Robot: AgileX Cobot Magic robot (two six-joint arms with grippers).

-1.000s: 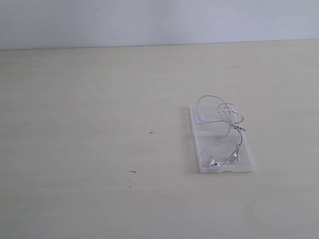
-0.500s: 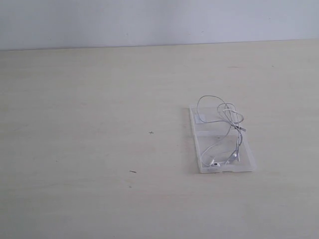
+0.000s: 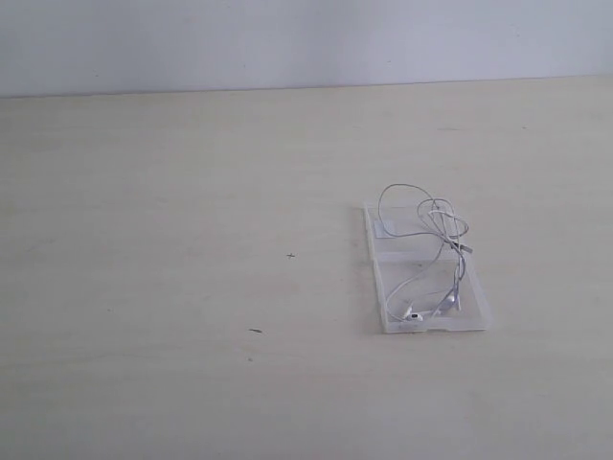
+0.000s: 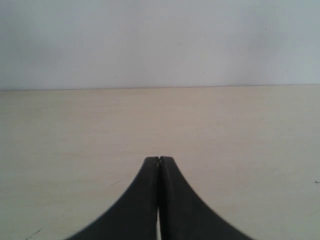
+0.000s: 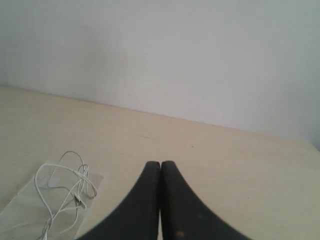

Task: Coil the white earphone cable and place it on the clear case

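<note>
lying coiled on the case (image 3: 433, 327), the cable (image 3: 426, 240) likely wanted the left claw (image 4: 159, 161) and right claw (image 5: 160, 164), both pressed together, well clear.

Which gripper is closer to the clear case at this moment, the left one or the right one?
Right, probably. The clear case lies ahead of the right gripper, off to one side; the left gripper has it nowhere in its view.

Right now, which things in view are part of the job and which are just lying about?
Job: earphone cable, lying loosely looped on the clear case; left tool and right tool, both shut and empty.
Lying about: small dark specks on the table.
</note>
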